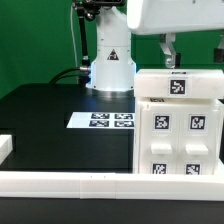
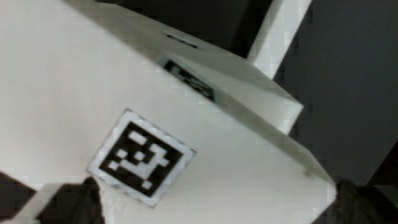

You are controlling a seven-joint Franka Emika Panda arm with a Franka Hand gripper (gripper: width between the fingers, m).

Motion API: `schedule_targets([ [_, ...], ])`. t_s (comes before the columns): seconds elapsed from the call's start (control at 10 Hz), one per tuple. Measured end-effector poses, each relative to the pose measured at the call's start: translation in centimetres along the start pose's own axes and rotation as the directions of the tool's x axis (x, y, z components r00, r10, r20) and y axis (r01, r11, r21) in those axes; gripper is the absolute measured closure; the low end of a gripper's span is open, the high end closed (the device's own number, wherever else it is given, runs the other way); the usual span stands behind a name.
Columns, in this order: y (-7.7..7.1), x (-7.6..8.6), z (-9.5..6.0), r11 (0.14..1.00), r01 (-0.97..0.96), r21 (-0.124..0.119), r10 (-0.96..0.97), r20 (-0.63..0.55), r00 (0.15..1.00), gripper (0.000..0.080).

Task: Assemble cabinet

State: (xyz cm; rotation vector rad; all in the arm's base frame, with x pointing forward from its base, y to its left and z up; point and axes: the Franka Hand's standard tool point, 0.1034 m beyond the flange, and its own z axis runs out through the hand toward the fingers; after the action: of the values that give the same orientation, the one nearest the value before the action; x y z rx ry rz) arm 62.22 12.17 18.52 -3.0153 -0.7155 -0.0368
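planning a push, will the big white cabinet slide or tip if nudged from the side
The cabinet looks rigid, with flat boxy walls, so it should not flex. It sits flat on the black table, so a low push probably slides it. Its smooth walls may be slippery for the gripper.

The cabinet (image 1: 180, 125) stands at the exterior view's right of the marker board (image 1: 102, 120).

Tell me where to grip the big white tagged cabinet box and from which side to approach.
Probably from above. The large white boxy cabinet stands upright on the black table, so its flat top panel, near the upper tag, is the exposed part. Close the fingers across that panel's narrow edges; the tagged front looks too broad to span.
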Motion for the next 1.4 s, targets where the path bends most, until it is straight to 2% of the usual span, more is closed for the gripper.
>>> schedule_targets([
  [0.2, 0.3, -0.1, 0.0, 0.989, 0.145, -0.007, -0.145, 0.004, 0.989, 0.0150],
  [0.3, 0.6, -0.2, 0.0, 0.962, 0.271, -0.021, -0.270, 0.013, 0.963, 0.0150],
  [0.4, 0.9, -0.1, -0.1, 0.904, 0.424, -0.050, -0.422, 0.035, 0.906, 0.0150],
  [0.5, 1.1, -0.1, -0.2, 0.831, 0.553, -0.058, -0.550, 0.056, 0.833, 0.0150],
  [0.7, 1.2, -0.3, 0.0, 0.708, 0.704, -0.053, -0.699, 0.088, 0.710, 0.0150],
  [0.8, 1.3, -0.5, 0.3, 0.686, 0.726, -0.046, -0.721, 0.094, 0.687, 0.0150],
  [1.4, 1.9, -1.1, 1.8, 0.703, 0.711, -0.027, -0.705, 0.108, 0.701, 0.0150],
])
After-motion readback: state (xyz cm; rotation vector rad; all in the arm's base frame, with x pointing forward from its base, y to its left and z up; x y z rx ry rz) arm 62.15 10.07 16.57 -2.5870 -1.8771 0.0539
